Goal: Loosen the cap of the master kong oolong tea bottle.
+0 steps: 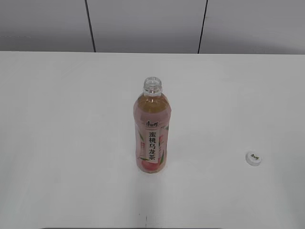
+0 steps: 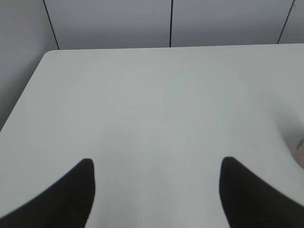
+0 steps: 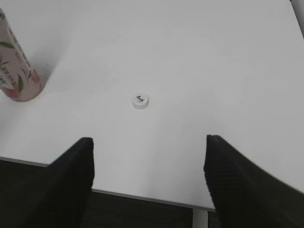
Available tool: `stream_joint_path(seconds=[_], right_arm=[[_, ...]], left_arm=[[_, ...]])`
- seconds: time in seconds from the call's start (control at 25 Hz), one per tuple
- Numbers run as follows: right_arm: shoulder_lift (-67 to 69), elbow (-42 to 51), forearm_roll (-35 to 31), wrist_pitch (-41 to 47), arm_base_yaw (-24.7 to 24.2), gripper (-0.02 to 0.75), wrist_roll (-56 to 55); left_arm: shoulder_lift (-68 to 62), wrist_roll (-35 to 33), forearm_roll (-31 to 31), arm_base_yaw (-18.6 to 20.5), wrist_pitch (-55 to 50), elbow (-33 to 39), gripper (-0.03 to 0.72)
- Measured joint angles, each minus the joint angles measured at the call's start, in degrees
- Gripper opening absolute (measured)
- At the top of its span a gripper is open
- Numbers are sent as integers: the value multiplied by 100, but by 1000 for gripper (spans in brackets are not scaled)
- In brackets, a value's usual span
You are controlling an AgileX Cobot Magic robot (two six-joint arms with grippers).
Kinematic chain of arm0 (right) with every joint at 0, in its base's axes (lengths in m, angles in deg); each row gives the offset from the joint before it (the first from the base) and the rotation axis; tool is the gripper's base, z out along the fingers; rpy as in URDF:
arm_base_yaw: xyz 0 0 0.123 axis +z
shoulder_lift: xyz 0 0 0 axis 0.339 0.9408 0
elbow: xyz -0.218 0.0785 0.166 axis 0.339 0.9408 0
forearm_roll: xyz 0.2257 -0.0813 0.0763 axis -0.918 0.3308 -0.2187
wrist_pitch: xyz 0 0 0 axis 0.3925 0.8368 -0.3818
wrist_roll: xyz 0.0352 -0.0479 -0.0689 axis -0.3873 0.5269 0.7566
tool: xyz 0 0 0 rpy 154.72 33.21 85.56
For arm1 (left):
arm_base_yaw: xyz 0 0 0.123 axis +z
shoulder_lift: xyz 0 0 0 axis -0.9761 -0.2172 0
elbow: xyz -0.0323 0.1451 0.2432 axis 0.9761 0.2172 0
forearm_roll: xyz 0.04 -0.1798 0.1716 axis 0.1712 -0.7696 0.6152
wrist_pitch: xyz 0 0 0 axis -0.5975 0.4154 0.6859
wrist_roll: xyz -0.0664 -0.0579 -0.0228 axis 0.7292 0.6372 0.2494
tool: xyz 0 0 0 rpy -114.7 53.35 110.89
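Two grippers, one bottle, one loose cap, all on one table.
Table [image 1: 57,143]: white, plain top, takes up most of the exterior view; grey panelled wall [image 1: 143,24] behind it.
Master kong oolong tea bottle [image 1: 152,131]: upright near table centre, amber tea inside, pink peach label with a white strip of dark characters. Neck open, nothing on the mouth. In the right wrist view its base sits at 10 o'clock [image 3: 16,71]; in the left wrist view only a pink sliver shows at the 3 o'clock edge [image 2: 300,153].
Left gripper [image 2: 156,190]: jaws spread wide, nothing between them, bare table below.
Right gripper [image 3: 148,175]: jaws spread wide, nothing held, over the near table edge.
Cap [image 1: 253,158]: white, ribbed, dark logo facing up, flat on the table at 4 o'clock from the bottle, well apart from it. In the right wrist view [image 3: 141,100] it lies at 12 o'clock, ahead of the parted fingers, not touched.
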Motion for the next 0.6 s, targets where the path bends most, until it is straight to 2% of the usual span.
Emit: stream_joint_path(seconds=[0.6], right_arm=[[0, 62, 108, 0, 0, 547, -424]], left_arm=[[0, 0, 0, 0, 0, 0, 496]])
